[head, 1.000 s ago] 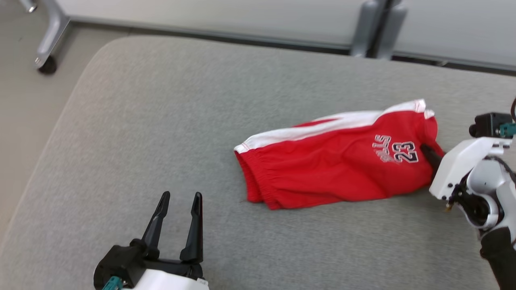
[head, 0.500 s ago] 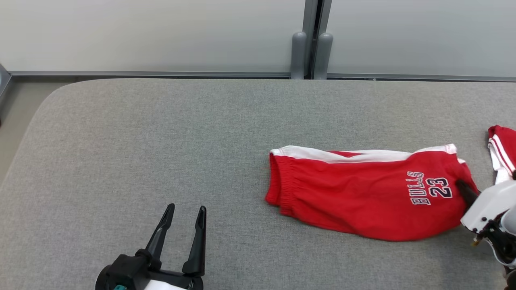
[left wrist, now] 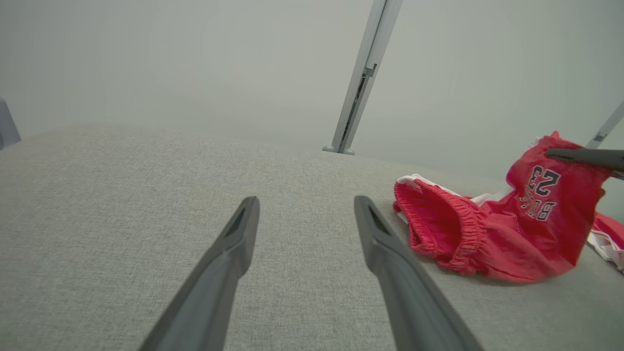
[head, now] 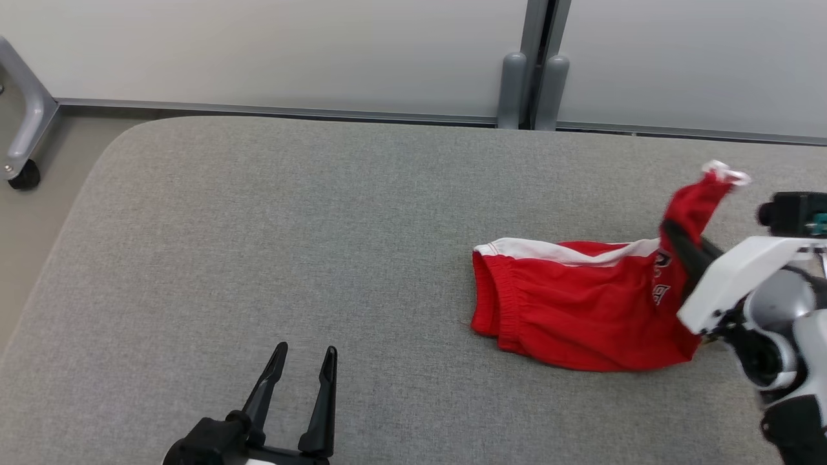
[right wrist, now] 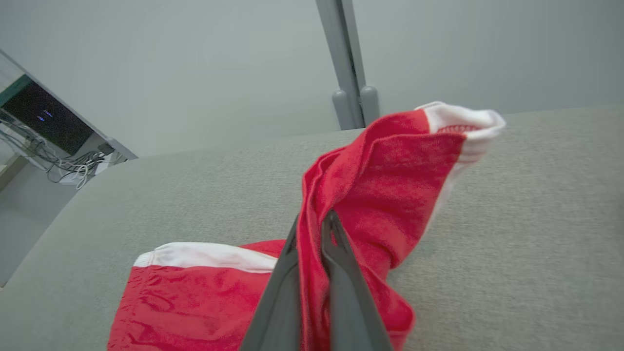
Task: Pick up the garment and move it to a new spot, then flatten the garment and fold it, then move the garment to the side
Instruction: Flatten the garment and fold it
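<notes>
Head view: red shorts [head: 568,310] with a white side stripe are lying toward the right side of the grey cloth-covered table [head: 258,226], with the waistband [head: 497,303] pointing left. The right gripper [head: 670,229] is pinching the leg end, its fingers together on the cloth, and is holding that end up off the table. The white-trimmed hem [head: 723,173] is sticking up above the fingers. The left gripper [head: 305,352] is hanging over the table at the lower left, fingers apart and holding nothing, well apart from the shorts. A grey post [head: 526,84] is standing against the pale wall behind the table.

Left wrist view: the left gripper's two fingers are standing wide apart over bare table. The shorts are lying to the right with the elastic waistband nearest. The number 23 [left wrist: 543,178] is showing upside down on the raised part, and a dark finger of the right gripper is reaching in there from the right edge.

Right wrist view: the two fingers are clamping a fold of red cloth between them. The hem is drooping toward the upper right, and the waistband end is resting flat on the table at the lower left.
</notes>
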{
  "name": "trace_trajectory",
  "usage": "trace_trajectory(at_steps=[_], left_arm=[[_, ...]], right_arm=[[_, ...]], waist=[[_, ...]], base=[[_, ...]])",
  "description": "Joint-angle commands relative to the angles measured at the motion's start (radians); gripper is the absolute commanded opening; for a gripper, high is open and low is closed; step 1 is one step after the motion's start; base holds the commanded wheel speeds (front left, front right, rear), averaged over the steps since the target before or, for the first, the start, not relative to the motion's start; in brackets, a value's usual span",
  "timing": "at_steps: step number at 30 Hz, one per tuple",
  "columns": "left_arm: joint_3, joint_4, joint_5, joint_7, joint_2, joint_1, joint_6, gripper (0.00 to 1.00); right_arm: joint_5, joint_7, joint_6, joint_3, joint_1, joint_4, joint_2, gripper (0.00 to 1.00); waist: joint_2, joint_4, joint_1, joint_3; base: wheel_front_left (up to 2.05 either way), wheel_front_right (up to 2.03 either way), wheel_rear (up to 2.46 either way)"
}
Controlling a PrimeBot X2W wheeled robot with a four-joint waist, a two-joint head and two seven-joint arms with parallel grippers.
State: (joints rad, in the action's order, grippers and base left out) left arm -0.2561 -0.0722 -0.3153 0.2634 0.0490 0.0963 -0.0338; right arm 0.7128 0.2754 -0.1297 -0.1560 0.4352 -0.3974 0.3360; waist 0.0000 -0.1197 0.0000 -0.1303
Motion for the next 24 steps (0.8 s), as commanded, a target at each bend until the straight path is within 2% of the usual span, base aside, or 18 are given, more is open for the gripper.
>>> trace_trajectory(at_steps=[1, 4, 11, 24], left_arm=[[0.0, -0.002, -0.006, 0.001, 0.003, 0.009, 0.005, 1.0], [-0.005, -0.009, -0.014, 0.001, 0.003, 0.008, 0.012, 1.0], [-0.014, -0.015, -0.026, 0.001, 0.004, 0.011, 0.02, 1.0], [-0.009, -0.015, -0.028, 0.001, 0.003, 0.018, 0.028, 1.0]], right_arm=[[-0.001, 0.027, -0.002, -0.048, -0.011, 0.043, -0.015, 0.0], [-0.021, 0.074, -0.002, -0.158, -0.031, 0.108, -0.058, 0.0], [-0.066, 0.067, -0.002, -0.229, -0.055, 0.072, -0.143, 0.0], [-0.115, 0.037, -0.002, -0.231, -0.068, 0.0, -0.245, 0.0]], waist=[[0.0, -0.009, 0.0, 0.004], [0.0, -0.029, 0.0, 0.004], [0.0, -0.07, 0.0, 0.007], [0.0, -0.08, 0.0, 0.01]], base=[[0.0, 0.0, 0.0], [0.0, 0.0, 0.0], [0.0, 0.0, 0.0], [0.0, 0.0, 0.0]])
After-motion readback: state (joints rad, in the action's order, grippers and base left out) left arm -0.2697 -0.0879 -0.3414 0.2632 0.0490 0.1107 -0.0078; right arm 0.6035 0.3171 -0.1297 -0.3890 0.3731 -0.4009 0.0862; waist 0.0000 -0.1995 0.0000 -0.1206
